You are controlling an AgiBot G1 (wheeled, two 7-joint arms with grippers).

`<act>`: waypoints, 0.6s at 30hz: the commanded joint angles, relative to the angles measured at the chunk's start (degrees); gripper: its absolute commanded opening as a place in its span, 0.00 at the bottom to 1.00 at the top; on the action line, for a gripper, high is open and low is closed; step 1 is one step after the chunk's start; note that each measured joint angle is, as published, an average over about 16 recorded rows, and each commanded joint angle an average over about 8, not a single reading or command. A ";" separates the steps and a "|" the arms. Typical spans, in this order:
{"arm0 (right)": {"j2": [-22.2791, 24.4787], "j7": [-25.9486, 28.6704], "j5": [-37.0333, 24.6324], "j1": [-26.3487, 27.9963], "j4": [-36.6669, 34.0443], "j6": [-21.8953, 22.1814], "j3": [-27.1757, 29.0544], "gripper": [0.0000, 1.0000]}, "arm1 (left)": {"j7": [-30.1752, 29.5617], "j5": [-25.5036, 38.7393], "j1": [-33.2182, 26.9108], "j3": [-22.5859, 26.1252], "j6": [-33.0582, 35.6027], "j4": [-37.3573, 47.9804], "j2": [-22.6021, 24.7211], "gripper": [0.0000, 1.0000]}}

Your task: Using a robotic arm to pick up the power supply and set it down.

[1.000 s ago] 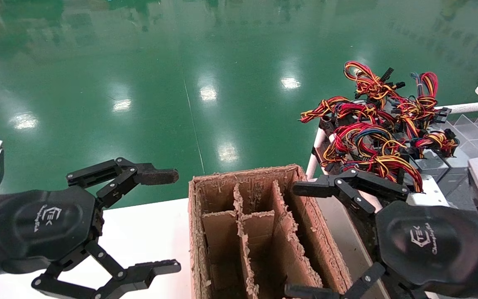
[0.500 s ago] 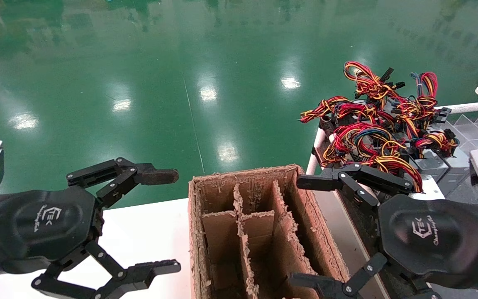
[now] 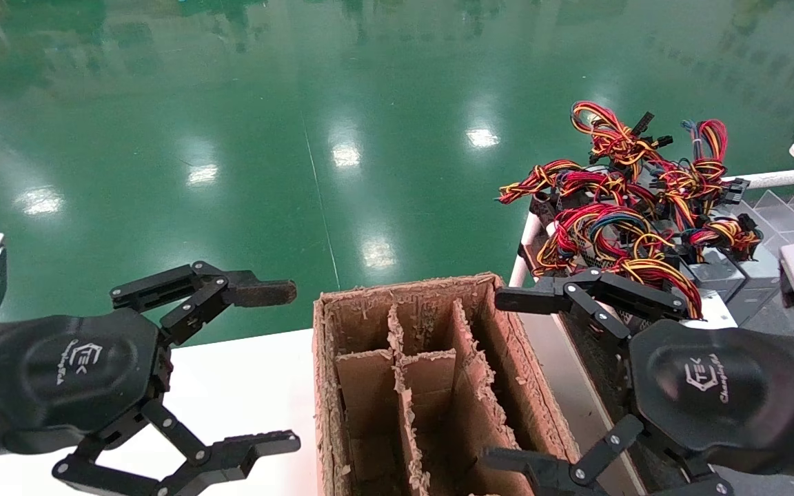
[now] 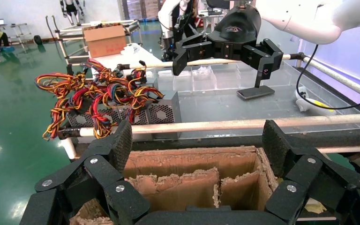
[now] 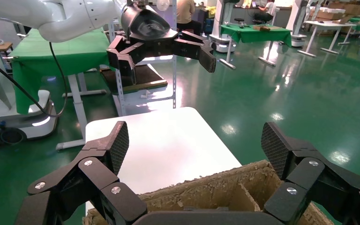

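Several silver-grey power supplies point(image 3: 716, 267) lie piled on the rack at the right, under tangled red, yellow and black wires point(image 3: 617, 207). Several grille sides show in the left wrist view. My right gripper point(image 3: 497, 379) hangs open with nothing in it over the right edge of a cardboard box point(image 3: 404, 288), just short of the pile. It also shows as the right gripper point(image 4: 222, 63) in the left wrist view. My left gripper point(image 3: 288, 366) is open and empty left of the box, above the white table point(image 3: 231, 375).
The cardboard box point(image 4: 192, 154) is torn and split into compartments by dividers. White rack tubes point(image 3: 783, 178) and clear plastic trays point(image 3: 786, 210) surround the pile. Beyond the table lies green floor point(image 3: 300, 138). In the right wrist view the left gripper point(image 5: 164, 58) shows above the table point(image 5: 154, 140).
My right gripper has shifted slightly forward towards the pile, still open. The left arm has not moved.
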 commanded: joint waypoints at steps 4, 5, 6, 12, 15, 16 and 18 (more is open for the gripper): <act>0.00 -0.02 -0.02 0.05 -0.09 -0.02 -0.03 1.00 | 0.00 0.00 0.00 0.00 0.00 0.00 0.00 1.00; 0.00 -0.02 -0.02 0.06 -0.10 -0.02 -0.03 1.00 | 0.00 0.00 0.00 0.00 0.00 0.00 0.00 1.00; 0.00 -0.02 -0.03 0.06 -0.12 -0.02 -0.04 1.00 | 0.00 0.00 0.00 0.00 0.00 0.00 0.00 1.00; 0.00 -0.05 -0.05 0.08 -0.16 -0.05 -0.06 1.00 | 0.00 0.01 0.00 0.00 0.00 0.00 0.00 1.00; 0.00 -0.05 -0.06 0.09 -0.18 -0.05 -0.07 1.00 | 0.00 0.02 0.00 0.00 0.00 0.00 0.00 1.00; 0.00 -0.06 -0.07 0.10 -0.18 -0.06 -0.08 1.00 | 0.00 0.02 0.00 0.00 0.00 0.00 0.00 1.00; 0.00 -0.06 -0.08 0.10 -0.19 -0.06 -0.09 1.00 | 0.00 0.03 0.00 0.00 0.00 0.00 0.00 1.00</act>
